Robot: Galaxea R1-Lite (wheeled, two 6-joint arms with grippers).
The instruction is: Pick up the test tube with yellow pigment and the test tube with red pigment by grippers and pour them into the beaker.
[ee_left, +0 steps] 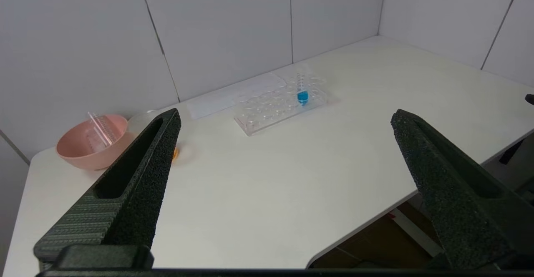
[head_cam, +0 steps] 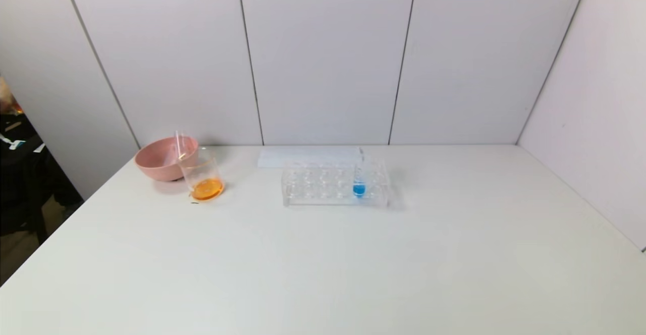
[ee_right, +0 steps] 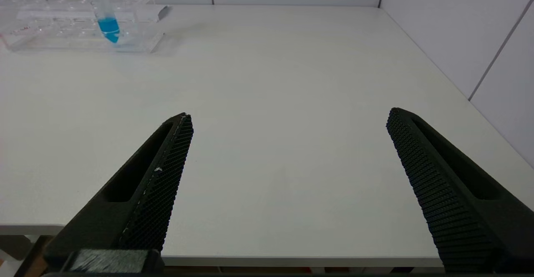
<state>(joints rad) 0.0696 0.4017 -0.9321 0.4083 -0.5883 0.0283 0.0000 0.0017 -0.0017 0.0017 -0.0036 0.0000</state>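
The beaker (head_cam: 204,176) stands at the back left of the white table and holds orange liquid at its bottom. No tube with yellow or red liquid shows. Clear empty tubes (head_cam: 180,146) lean in the pink bowl (head_cam: 159,161) right behind the beaker; they also show in the left wrist view (ee_left: 102,129). My left gripper (ee_left: 285,114) is open and empty, held over the table's near left part. One of its fingers (ee_left: 142,172) hides most of the beaker. My right gripper (ee_right: 290,114) is open and empty above the table's near edge. Neither gripper shows in the head view.
A clear multi-hole rack (head_cam: 323,186) stands at the back middle with one blue-liquid tube (head_cam: 359,181) upright in it; it also shows in the right wrist view (ee_right: 107,22). A white sheet (head_cam: 308,156) lies behind the rack. Walls close the back and right.
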